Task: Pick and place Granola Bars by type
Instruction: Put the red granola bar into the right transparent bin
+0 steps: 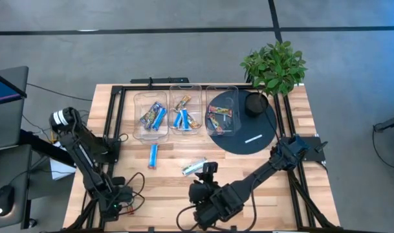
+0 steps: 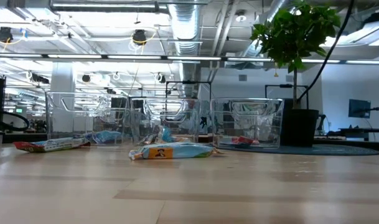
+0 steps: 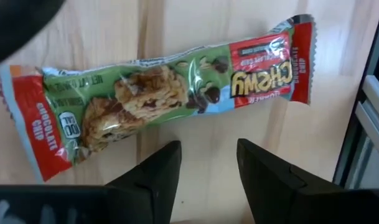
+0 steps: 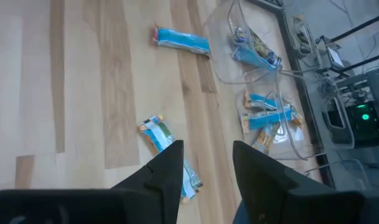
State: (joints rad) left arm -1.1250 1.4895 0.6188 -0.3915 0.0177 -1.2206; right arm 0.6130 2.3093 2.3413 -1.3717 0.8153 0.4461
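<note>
Your loose Granola Bars: a silvery-green one (image 1: 194, 167) lies on the bench (image 1: 171, 194) just ahead of the right gripper (image 1: 210, 169), a blue one (image 1: 153, 155) sits near the left bin (image 1: 151, 116), all but one of the rest are in the three clear bins. Right fingers (image 4: 167, 171) hover apart over the silvery-green bar (image 4: 167, 146), holding nothing. Left gripper (image 3: 208, 171) is at the bench's front-left corner, fingers apart and empty, just short of a green-and-red chocolate chip bar (image 3: 158, 93).
</note>
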